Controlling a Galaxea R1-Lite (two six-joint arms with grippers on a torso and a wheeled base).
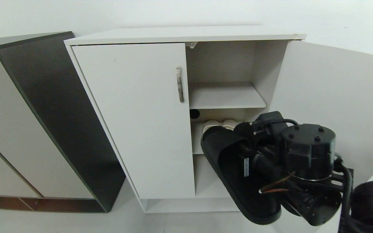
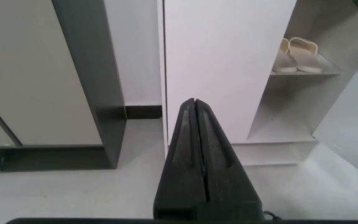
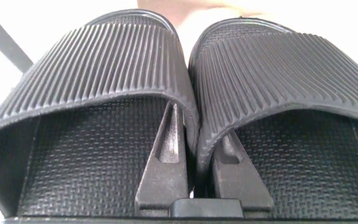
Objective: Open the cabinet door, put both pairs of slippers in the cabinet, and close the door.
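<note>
The white cabinet (image 1: 186,34) has its left door (image 1: 134,119) closed and its right door (image 1: 329,97) swung wide open. A pair of white slippers (image 1: 220,124) (image 2: 297,55) lies on the middle shelf. A pair of black ribbed slippers (image 1: 235,171) (image 3: 123,74) hangs side by side in front of the open lower compartment. My right gripper (image 3: 196,134) is shut on their two inner edges, pinching them together. Low in front of the closed door, my left gripper (image 2: 195,102) is shut on nothing.
The upper shelf (image 1: 225,97) and the bottom compartment (image 1: 209,184) are bare. A second cabinet with a dark side panel (image 1: 53,113) stands close on the left. Pale floor (image 1: 76,223) runs in front of both. A metal handle (image 1: 180,84) sits on the closed door.
</note>
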